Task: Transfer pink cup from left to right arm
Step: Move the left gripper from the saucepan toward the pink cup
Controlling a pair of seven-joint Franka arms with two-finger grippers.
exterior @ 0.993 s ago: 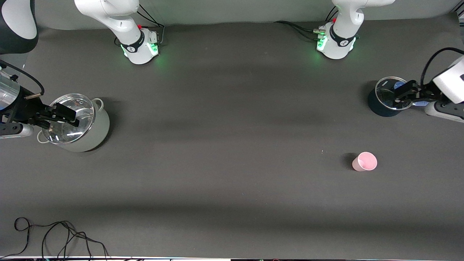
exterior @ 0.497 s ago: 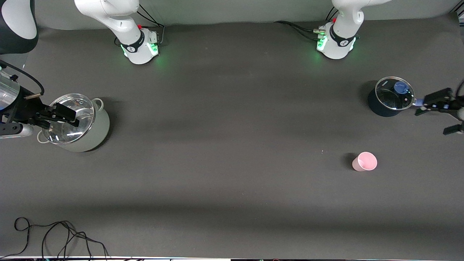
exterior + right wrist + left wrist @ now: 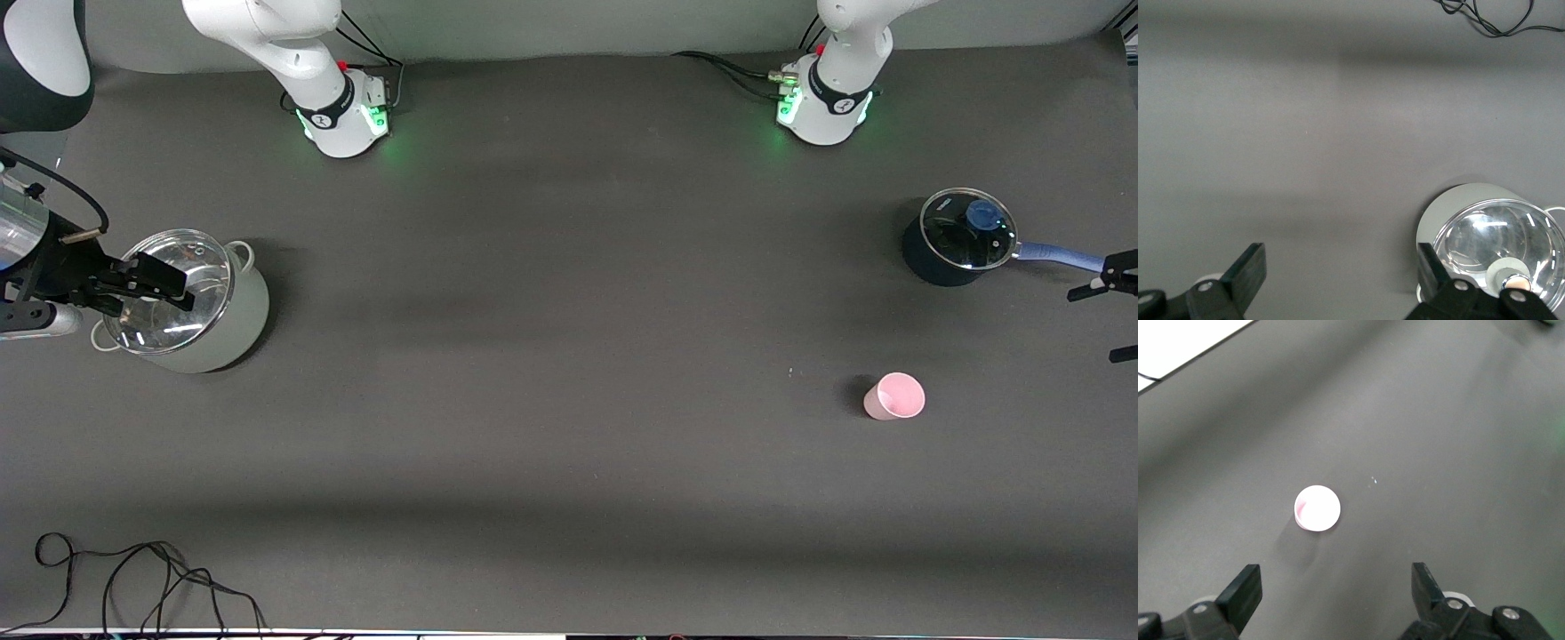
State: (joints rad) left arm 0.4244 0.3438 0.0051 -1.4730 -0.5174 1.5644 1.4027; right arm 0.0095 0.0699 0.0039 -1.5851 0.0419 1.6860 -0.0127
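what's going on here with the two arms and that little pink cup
Nothing is held yet. The pink cup stands upright on the table toward the left arm's end, nearer the front camera than the dark saucepan. The left gripper hangs in the air at that end with its jaws open, the cup in its wrist view but untouched. The right gripper waits, jaws open, over the lidded grey pot at the right arm's end.
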